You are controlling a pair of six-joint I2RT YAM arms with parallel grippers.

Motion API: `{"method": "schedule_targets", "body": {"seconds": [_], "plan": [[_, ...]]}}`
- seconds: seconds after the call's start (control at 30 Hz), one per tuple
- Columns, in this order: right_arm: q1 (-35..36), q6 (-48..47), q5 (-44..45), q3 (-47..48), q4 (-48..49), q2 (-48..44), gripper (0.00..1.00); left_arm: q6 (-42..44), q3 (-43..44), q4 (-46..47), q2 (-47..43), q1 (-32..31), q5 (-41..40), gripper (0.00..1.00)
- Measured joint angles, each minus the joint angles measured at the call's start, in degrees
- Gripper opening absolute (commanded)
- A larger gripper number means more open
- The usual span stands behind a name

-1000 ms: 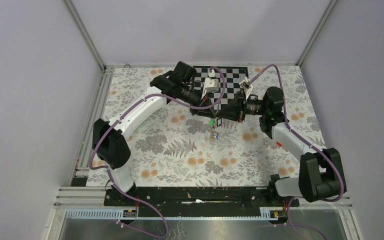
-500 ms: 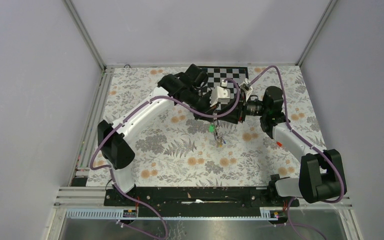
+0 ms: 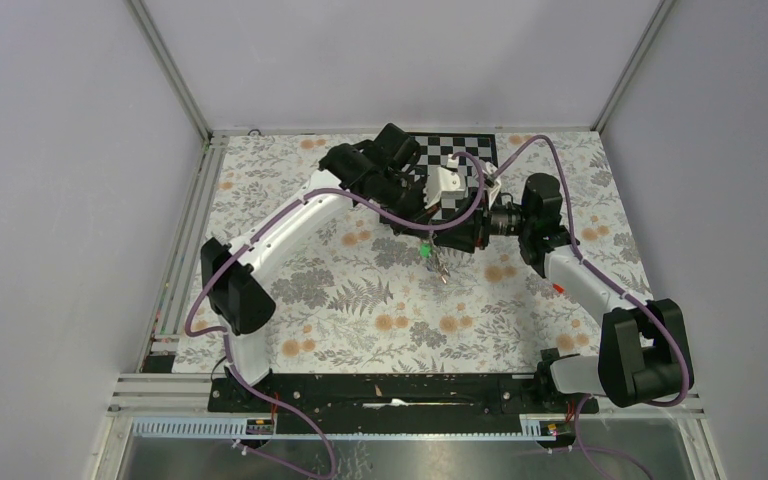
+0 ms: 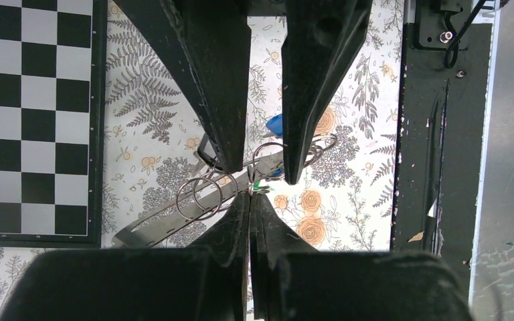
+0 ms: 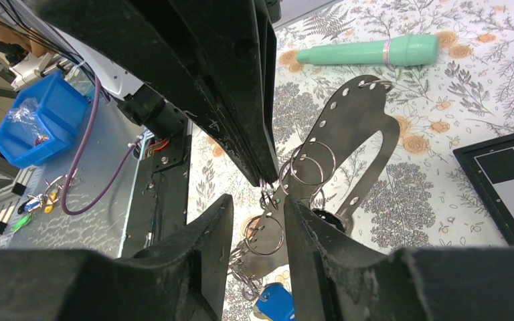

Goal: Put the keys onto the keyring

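— What sits nearest?

— The keys (image 3: 438, 268). They dangle toward the near edge of the worktop (image 3: 360, 310), over its far half and close to the middle. I count one blue key (image 5: 274, 302) and one green key (image 3: 425, 250). Any others are too small to tell.

— And what do they hang from?

— The keyring (image 4: 157, 226), a flat metal strip held up off the cloth. In the left wrist view its long axis slants from lower left to upper right. It carries more than four wire rings (image 4: 201, 194).

— Who has it?

— The left gripper (image 4: 249, 199) is clenched on one of its wire rings. The right gripper (image 5: 258, 204) faces it with jaws parted, one finger on either side of the rings, grasping nothing.

— And farther off?

— One checkerboard (image 3: 475, 148) lies at the far edge. In the right wrist view, one mint-green piece (image 5: 368, 51) lies flat beyond the strip.
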Motion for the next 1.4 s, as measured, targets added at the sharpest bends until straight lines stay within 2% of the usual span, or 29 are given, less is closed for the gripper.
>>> {"method": "schedule_targets", "body": {"seconds": [0.4, 0.53, 0.7, 0.8, 0.87, 0.9, 1.03, 1.2, 1.4], "plan": [[0.61, -3.93, 0.04, 0.35, -4.72, 0.00, 0.36, -0.39, 0.15, -0.07, 0.98, -0.07, 0.70, 0.00], [0.70, -4.17, 0.33, 0.37, -5.11, 0.00, 0.23, -0.39, 0.15, -0.11, 1.16, -0.09, 0.98, 0.00], [0.94, -4.59, 0.83, 0.46, -5.14, 0.00, 0.15, -0.44, 0.15, -0.22, 1.16, -0.11, 1.55, 0.00], [1.14, -4.70, 0.94, 0.52, -5.14, 0.00, 0.01, -0.44, 0.15, -0.37, 1.14, -0.11, 1.55, 0.00], [1.38, -4.76, 0.96, 0.55, -5.11, 0.00, 0.00, -0.50, 0.15, -0.46, 1.16, -0.09, 1.68, 0.00], [1.44, -4.76, 1.03, 0.55, -5.09, 0.00, 0.00, -0.57, 0.15, -0.59, 1.16, -0.04, 1.84, 0.02], [1.46, -2.62, 0.94, 0.55, -4.13, 0.00, 0.00, -0.37, 0.15, -0.66, 1.16, 0.20, 2.84, 0.20], [0.92, 5.79, 0.48, 0.39, 4.48, 0.02, 0.00, 0.39, -0.92, 0.22, 0.96, 2.82, 8.48, 0.41], [0.48, 15.17, 0.39, -0.04, 16.22, 0.07, 0.00, 2.49, -6.99, 1.20, -1.07, 7.78, 16.52, 0.51]]}}
